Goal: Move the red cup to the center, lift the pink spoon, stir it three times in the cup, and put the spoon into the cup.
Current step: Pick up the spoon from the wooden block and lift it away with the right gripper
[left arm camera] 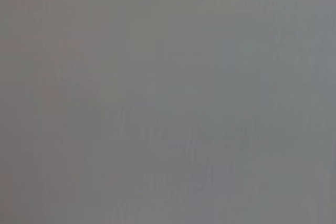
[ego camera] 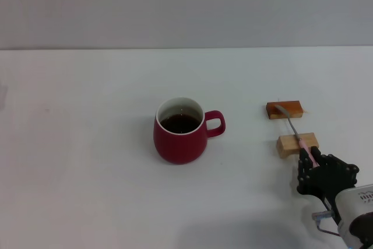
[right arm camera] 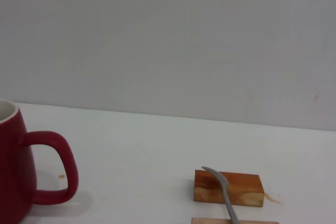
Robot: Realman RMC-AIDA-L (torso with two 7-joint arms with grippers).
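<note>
The red cup (ego camera: 179, 139) stands near the middle of the white table, holding dark liquid, with its handle pointing toward the right arm. In the right wrist view the red cup (right arm camera: 16, 166) shows at the edge of the picture. The pink spoon (ego camera: 296, 134) lies across two wooden blocks, its grey bowl on the far one; the right wrist view shows only the spoon's grey neck and bowl (right arm camera: 223, 190). My right gripper (ego camera: 310, 160) sits at the near end of the pink handle. The left gripper is out of view; its wrist view shows only blank grey.
A dark orange-brown wooden block (ego camera: 285, 109) and a pale wooden block (ego camera: 297, 144) carry the spoon to the right of the cup. The same dark block (right arm camera: 241, 188) appears in the right wrist view. A grey wall runs behind the table's far edge.
</note>
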